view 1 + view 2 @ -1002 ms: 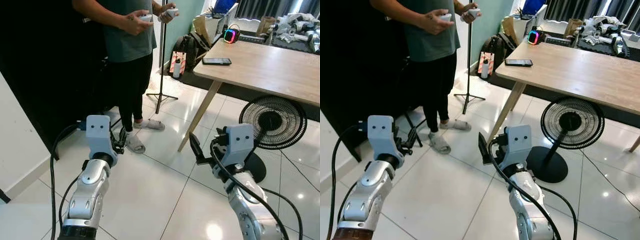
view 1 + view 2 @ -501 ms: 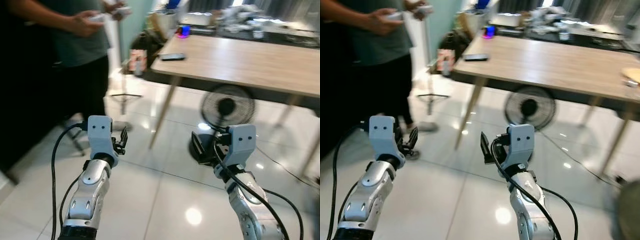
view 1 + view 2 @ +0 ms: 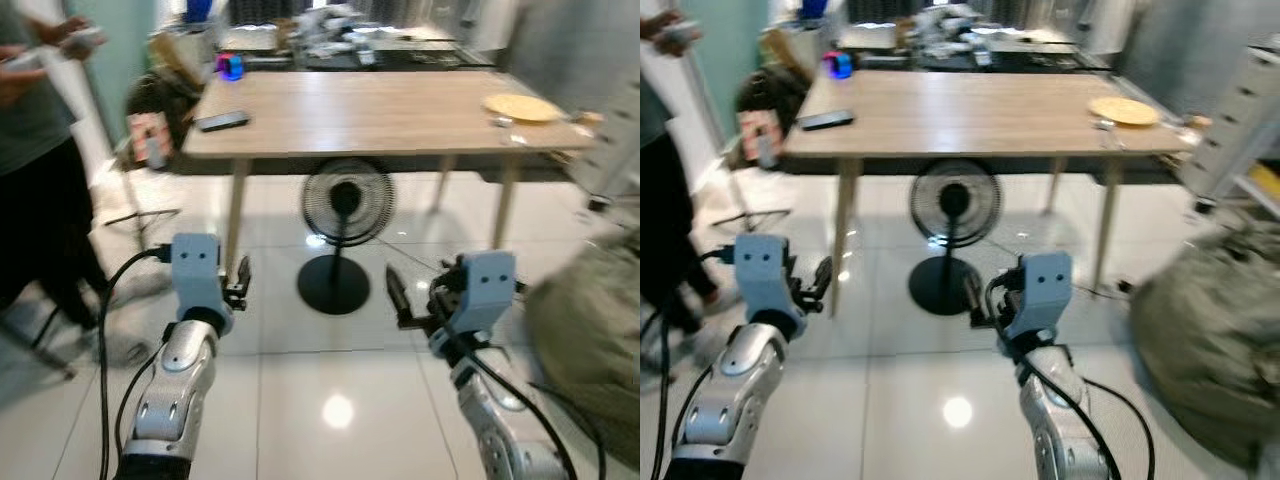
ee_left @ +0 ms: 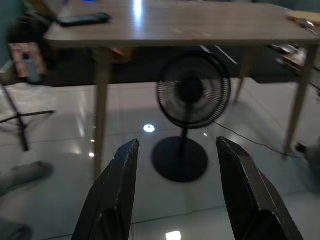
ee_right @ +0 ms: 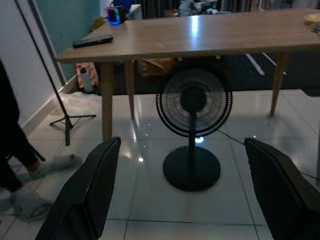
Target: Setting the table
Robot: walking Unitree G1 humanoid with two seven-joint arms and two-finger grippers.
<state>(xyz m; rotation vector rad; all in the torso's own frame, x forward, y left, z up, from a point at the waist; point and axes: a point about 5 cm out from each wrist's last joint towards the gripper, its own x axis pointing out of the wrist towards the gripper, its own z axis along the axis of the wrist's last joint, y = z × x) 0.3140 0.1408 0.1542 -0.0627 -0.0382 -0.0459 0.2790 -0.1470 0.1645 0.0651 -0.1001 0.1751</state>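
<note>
Long wooden table (image 3: 400, 110) across far side of room, light top, pale legs. Grey-green bulky heap, maybe a beanbag (image 3: 1215, 330), on floor at near right, blurred. Person (image 3: 30, 170) at far left edge, dark trousers, holding smth in both hands; can't make out what.

Black pedestal fan (image 3: 343, 205) stands on white glossy tiles under table's near edge, round base on floor, roughly centre.

Two silver arms raised in front, well apart, neither touching anything. Left gripper (image 4: 175, 195): fingers apart, nothing between, pointed toward fan & table. Right gripper (image 5: 182, 200): fingers wide apart, also empty, aimed same way.

On tabletop: yellowish plate (image 3: 521, 106) at far right end, small item just beside it, too blurred to ID. Dark phone (image 3: 222, 121) lying flat near left end. Glowing blue/pink gadget (image 3: 230, 67) at far left corner. Clutter along table's far edge, indistinct.

Pale bottle on floor left of table.
</note>
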